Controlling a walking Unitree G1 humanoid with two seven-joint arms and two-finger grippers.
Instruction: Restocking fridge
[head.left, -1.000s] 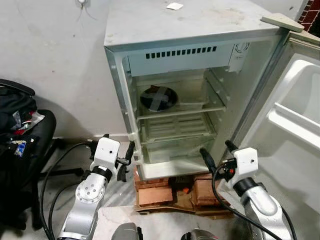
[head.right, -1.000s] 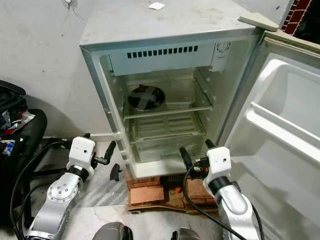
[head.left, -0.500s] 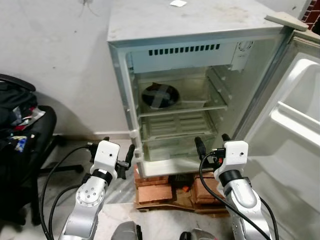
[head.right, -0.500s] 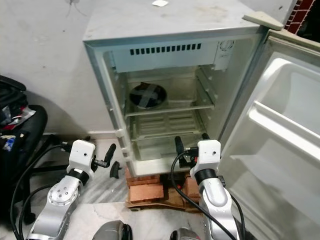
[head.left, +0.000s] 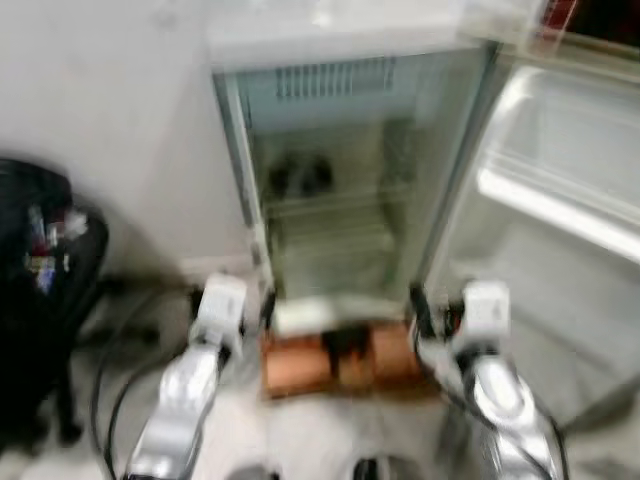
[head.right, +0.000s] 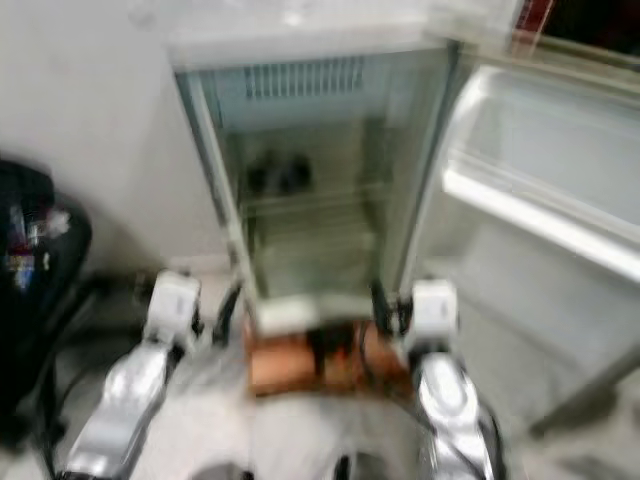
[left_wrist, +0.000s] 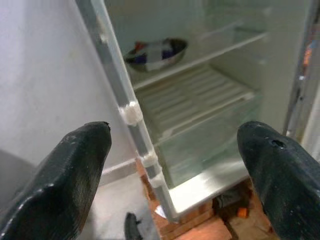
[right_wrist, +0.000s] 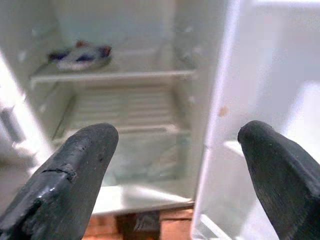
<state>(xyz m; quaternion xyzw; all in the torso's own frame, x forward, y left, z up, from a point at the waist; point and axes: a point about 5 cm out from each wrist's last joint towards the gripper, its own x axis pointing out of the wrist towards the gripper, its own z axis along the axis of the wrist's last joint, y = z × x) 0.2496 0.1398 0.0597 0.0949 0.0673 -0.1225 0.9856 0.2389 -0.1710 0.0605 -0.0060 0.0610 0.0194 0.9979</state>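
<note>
Seeing fridge (head.left: 340, 190): door swung wide, bowl (left_wrist: 156, 52) on my upper shelf
Left gripper (left_wrist: 175, 165): low at 7 o'clock, jaws apart
Right gripper (right_wrist: 175, 165): low at 5 o'clock, jaws apart

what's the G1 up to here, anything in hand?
Nothing in hand. The robot faces the open fridge, which sits on bricks. Both end effectors are open and empty: left end effector low by the left frame, right end effector before the lower compartment. A bowl sits on the upper shelf. The head views are blurred.
</note>
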